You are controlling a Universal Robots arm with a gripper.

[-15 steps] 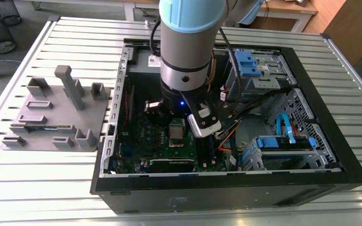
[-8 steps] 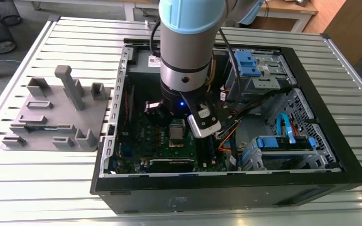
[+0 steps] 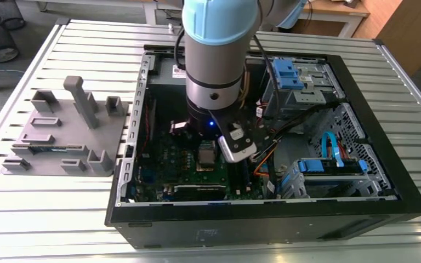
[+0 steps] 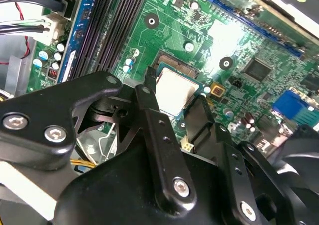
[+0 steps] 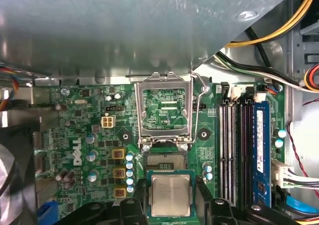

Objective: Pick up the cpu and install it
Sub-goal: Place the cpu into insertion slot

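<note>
The small flat square cpu [image 5: 170, 194], dull silvery metal on top with a thin green rim, sits between the black metal fingers [image 4: 152, 116] of the gripper [image 4: 174, 91]. They look clamped on its two opposite edges, though the contact itself is hard to make out. The chip hangs just beside the open metal-framed socket [image 5: 164, 161] of the green circuit board [image 5: 89, 135] and hides its near edge. The hinged steel load plate [image 5: 164, 105] stands raised.

In the exterior view the grey arm [image 3: 214, 55] covers much of the board. The grey ridged block tray [image 3: 57, 123] lies at nine o'clock of the black computer case [image 3: 269, 227], on the slatted metal surface [image 3: 50, 219].
</note>
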